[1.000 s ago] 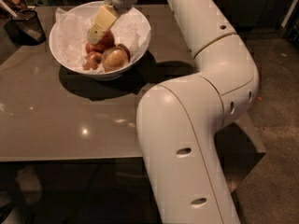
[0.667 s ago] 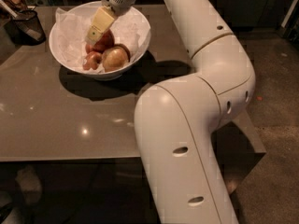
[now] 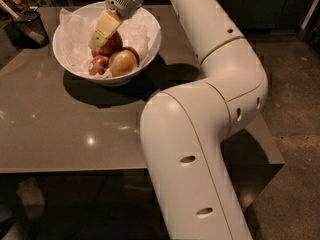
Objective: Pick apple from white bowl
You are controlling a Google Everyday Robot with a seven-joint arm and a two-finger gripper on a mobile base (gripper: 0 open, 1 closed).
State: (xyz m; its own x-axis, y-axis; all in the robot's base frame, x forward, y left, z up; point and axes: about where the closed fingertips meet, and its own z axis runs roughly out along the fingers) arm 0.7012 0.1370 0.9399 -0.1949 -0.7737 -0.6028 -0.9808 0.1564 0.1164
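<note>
Big gray-brown table [image 3: 60,129] fills the left side, w/ a small shiny light spot on it. Black mesh basket [image 3: 27,26] is upper left, by the table's far corner. Yellow-tan apple [image 3: 122,62] w/ red blush is upper left-middle, right beside a small reddish apple [image 3: 98,64]. Dark floor [image 3: 295,109] at right. Gripper [image 3: 97,43] is upper left, just above the small apple.

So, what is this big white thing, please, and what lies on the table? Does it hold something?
The big white thing is a robot arm. There is one picture only, looking down past the arm onto a grey table. At the arm's end is its pincer, down inside a white bowl, right at a red apple. A yellowish apple and a small reddish apple lie beside it. A black basket stands far left. The pincer is open and holds nothing.
</note>
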